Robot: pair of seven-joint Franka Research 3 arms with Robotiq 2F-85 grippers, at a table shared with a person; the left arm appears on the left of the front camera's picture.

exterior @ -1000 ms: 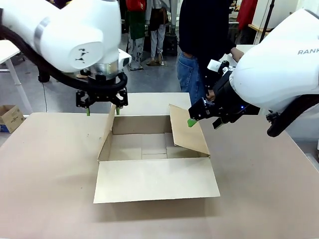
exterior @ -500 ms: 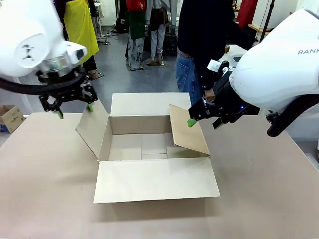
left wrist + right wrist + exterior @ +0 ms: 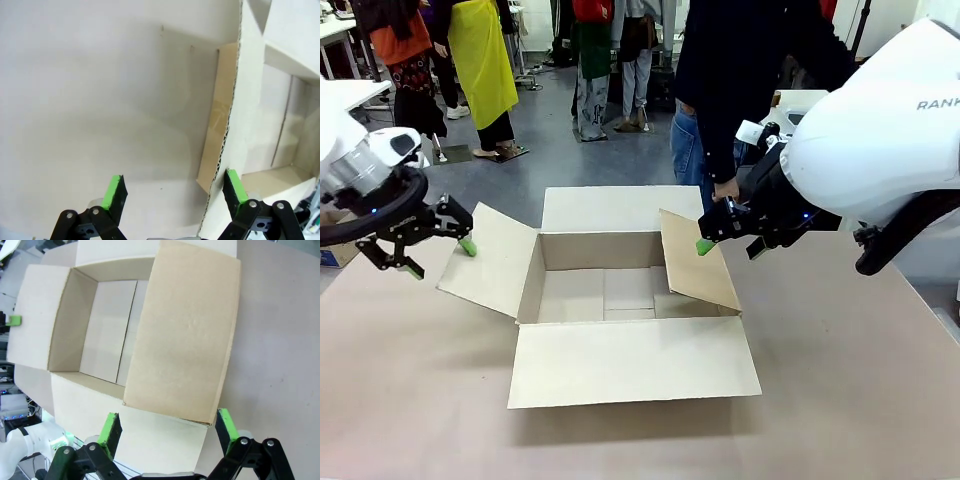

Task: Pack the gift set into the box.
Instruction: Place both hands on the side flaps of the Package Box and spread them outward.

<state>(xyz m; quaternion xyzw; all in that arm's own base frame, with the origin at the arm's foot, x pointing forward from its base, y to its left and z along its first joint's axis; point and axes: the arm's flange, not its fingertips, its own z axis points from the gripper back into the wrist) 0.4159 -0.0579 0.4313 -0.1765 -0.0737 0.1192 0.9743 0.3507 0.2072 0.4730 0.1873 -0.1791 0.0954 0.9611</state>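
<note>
- The tan table [image 3: 840, 380] carries the open cardboard box [image 3: 630, 360], with a person [image 3: 730, 60] standing beyond it.
- At the box's left side, the left gripper [image 3: 442, 258] has its jaws spread and clasps nothing. The corrugated edge of the splayed left flap [image 3: 485, 260] runs between them.
- The right gripper [image 3: 728, 242] has its jaws parted on either side of the tilted right flap [image 3: 700, 265], whose free end lies between them unpinched.

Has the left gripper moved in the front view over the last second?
Yes. The left gripper went left and down, away from the box, past its opened left flap.
</note>
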